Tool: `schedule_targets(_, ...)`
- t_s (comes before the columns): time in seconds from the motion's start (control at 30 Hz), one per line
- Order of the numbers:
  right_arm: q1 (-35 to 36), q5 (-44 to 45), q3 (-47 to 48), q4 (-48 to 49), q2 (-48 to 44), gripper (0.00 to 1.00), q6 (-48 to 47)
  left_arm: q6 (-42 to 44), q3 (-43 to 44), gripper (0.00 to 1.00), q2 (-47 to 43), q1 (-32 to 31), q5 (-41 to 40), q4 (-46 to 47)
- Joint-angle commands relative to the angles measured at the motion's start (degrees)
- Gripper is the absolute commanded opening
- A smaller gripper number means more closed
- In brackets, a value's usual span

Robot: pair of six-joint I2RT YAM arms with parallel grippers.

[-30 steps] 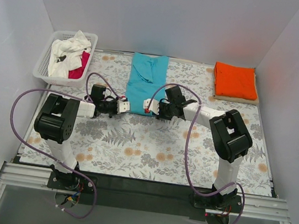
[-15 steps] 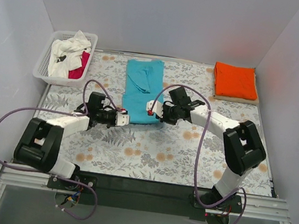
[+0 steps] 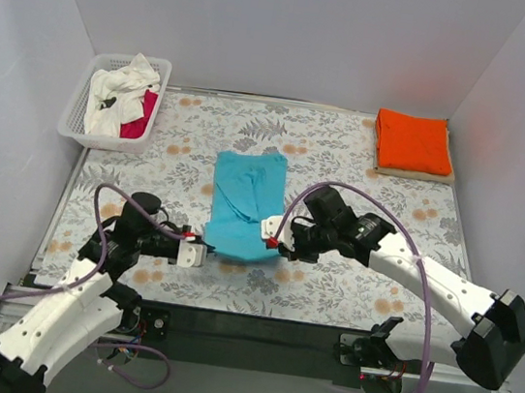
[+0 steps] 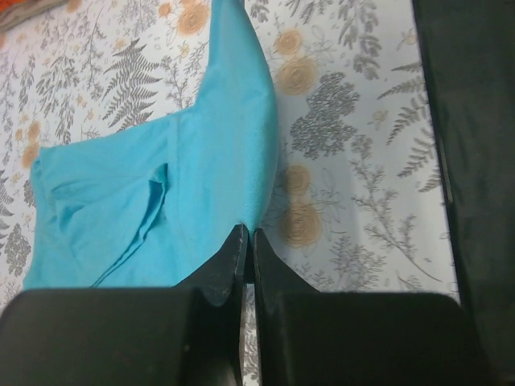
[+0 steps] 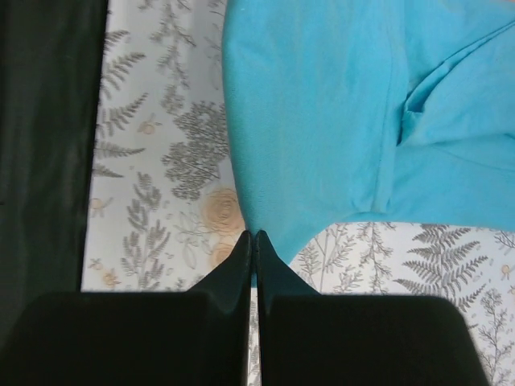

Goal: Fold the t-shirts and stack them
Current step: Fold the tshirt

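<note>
A teal t-shirt [image 3: 245,204], folded lengthwise into a strip, lies on the flowered cloth near the middle of the table. My left gripper [image 3: 198,254] is shut on its near left corner, with teal cloth [image 4: 193,193] pinched at the fingertips. My right gripper [image 3: 272,229] is shut on the near right corner, the teal cloth [image 5: 338,112] spreading away from its tips. A folded orange t-shirt [image 3: 413,141] rests on a board at the back right. White and red-pink t-shirts [image 3: 120,98] are heaped in a basket at the back left.
The white lattice basket [image 3: 75,118] stands in the back left corner. A flowered tablecloth [image 3: 346,296] covers the table. A black rail [image 3: 253,330] runs along the near edge by the arm bases. White walls close in three sides.
Both grippers have dragged the teal t-shirt from the back of the table toward the near edge. Both arms have pulled back with it.
</note>
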Motion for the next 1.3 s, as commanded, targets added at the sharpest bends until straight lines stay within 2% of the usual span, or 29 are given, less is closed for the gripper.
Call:
schedule_targets(0.0,1.67,-2.9,-0.51,-4.4,-3.41,0.01,3.46,-1.39,1.63,0.0,-5.96,-0.37,3.3,-12.14)
schedule_targets(0.17,1.68,-2.29,2.56,-7.22,-4.46,0.01,2.67,-4.28,3.83,0.0,-10.19,-0.37,2.78,-16.54)
schedule_targets(0.3,1.59,-1.68,7.04,-7.57,-3.32,0.01,2.67,-15.18,5.14,0.0,-9.32,-0.37,-0.99,-9.44)
schedule_targets(0.6,0.63,0.09,12.05,-7.39,-0.34,0.01,-0.49,-19.75,7.7,0.0,-2.64,-0.29,-1.18,-1.44)
schedule_targets(0.73,-1.4,-0.79,14.07,-7.48,2.73,0.01,-1.98,-19.76,8.75,0.0,0.96,0.24,0.4,-0.64)
schedule_targets(0.97,-5.09,-1.85,19.25,-7.74,7.57,0.01,-4.88,-24.24,10.07,0.0,7.54,5.41,2.07,3.67)
schedule_targets(1.17,-7.02,-2.99,23.21,-7.92,11.62,0.01,-6.64,-24.86,14.46,0.0,14.49,11.56,6.11,4.54)
schedule_targets(1.27,-7.99,-3.08,24.53,-7.75,13.55,0.01,-7.7,-24.86,16.05,0.0,17.48,12.63,6.91,5.6)
